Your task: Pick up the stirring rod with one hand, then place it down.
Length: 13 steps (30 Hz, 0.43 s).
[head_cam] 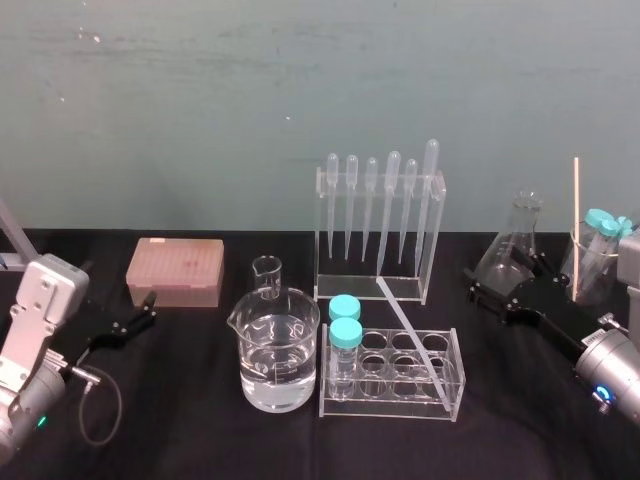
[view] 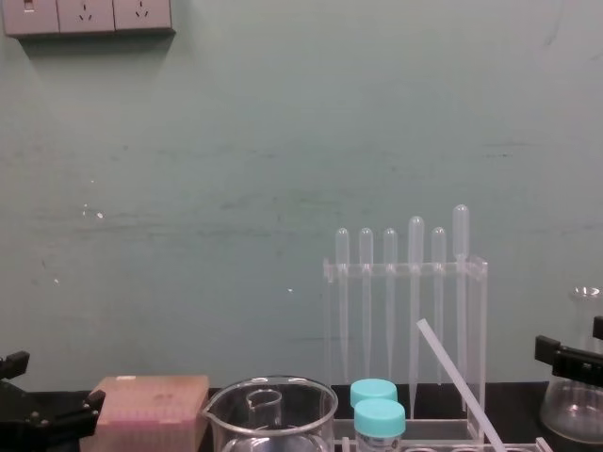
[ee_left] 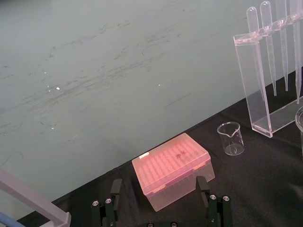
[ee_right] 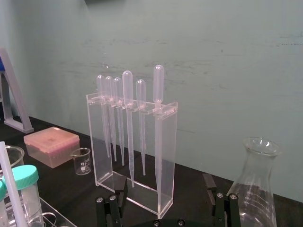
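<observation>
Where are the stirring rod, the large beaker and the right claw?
stirring rod (head_cam: 409,337), head view, middle of its shaft.
large beaker (head_cam: 296,325), head view, upper glass wall.
right claw (head_cam: 474,285), head view, midway between its open fingertips.

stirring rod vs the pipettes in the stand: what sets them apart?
Shape: the stirring rod is evenly thick throughout; the pipettes have bulb tops and taper. Pose: the rod slants across the tube rack; the pipettes hang upright in the clear stand. Count: one rod, six pipettes. Both are thin and translucent; neither the left claw nor the right claw touches them.
</observation>
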Motion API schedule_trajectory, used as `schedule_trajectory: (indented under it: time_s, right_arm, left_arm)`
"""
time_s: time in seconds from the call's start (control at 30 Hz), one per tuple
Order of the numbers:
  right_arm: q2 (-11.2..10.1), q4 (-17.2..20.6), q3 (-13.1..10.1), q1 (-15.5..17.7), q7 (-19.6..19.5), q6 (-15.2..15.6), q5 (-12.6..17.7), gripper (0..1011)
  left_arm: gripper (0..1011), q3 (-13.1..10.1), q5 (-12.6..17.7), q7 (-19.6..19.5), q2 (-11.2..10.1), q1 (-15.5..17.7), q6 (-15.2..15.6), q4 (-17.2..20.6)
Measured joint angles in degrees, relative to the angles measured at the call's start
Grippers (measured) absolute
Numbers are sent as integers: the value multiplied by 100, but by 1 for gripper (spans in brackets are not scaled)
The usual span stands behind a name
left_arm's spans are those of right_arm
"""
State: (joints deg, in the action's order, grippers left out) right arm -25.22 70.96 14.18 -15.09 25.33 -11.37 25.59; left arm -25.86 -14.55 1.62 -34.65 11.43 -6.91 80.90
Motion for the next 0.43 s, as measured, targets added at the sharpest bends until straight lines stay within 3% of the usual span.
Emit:
schedule_trajectory:
  time_s: [0.43]
  right_arm:
    - [0,0,-1,0,0,-10,3,1000]
  left_arm:
    - [1000,0,0,0,0,0,0,0]
